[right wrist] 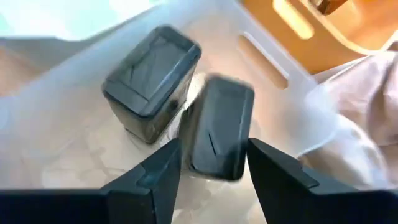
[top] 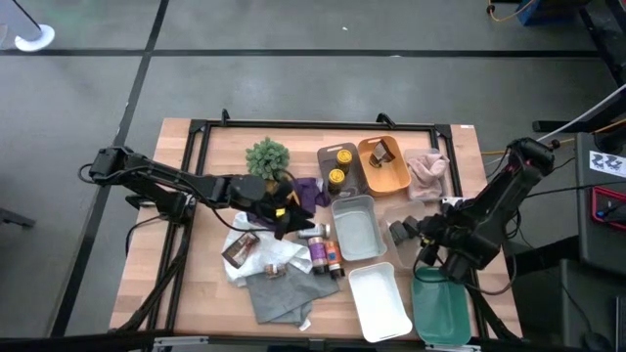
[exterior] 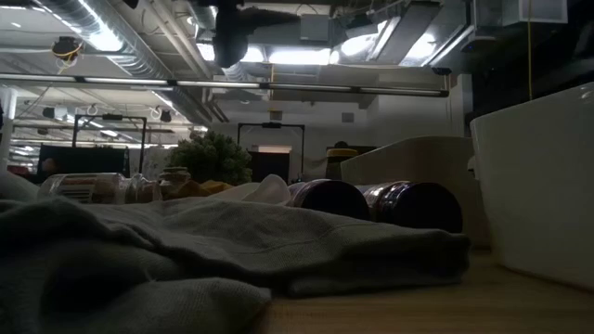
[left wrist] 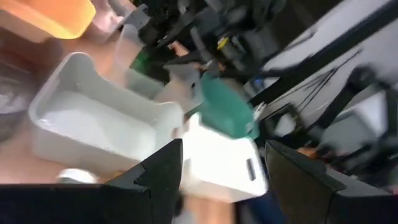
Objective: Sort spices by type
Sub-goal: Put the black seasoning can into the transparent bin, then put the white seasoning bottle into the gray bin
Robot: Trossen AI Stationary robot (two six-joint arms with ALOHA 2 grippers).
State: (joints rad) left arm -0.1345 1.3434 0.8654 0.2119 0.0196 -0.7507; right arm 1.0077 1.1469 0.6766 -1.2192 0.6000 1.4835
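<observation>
Dark fingers of the right gripper (right wrist: 211,168) stand apart, empty, over a clear bin (right wrist: 74,137) at the table's right side. 2 dark square-lidded jars (right wrist: 152,78) sit in that bin, touching; the one nearer the fingers (right wrist: 221,127) has its long axis running away from the gripper, the other is skewed beside it. No label is readable on either. High view shows the same pair as 2 small dark blocks (top: 401,232), detail lost.

Left gripper (top: 286,217) sits over the table's middle beside the purple cloth (top: 313,191). Its wrist view shows the fingers (left wrist: 165,171) apart with nothing between them, facing a grey tray (left wrist: 93,124), a white tray (left wrist: 221,165) and a green tray (left wrist: 227,112).

Outward in the high view: short bottles (top: 325,256) lie beside the grey tray's near corner, long axes roughly along the table's depth; labels too small to read. A brown packet (top: 241,248) lies on the white cloth (top: 235,266). 2 yellow-topped tins (top: 339,166) stand in a brown tray (top: 323,156); a brown packet (top: 381,154) rests in the orange tray (top: 396,178).

Low view shows 2 bottles lying on their sides (exterior: 371,199), dark ends toward the camera, behind a grey cloth (exterior: 232,246), and the plant (exterior: 213,156).
</observation>
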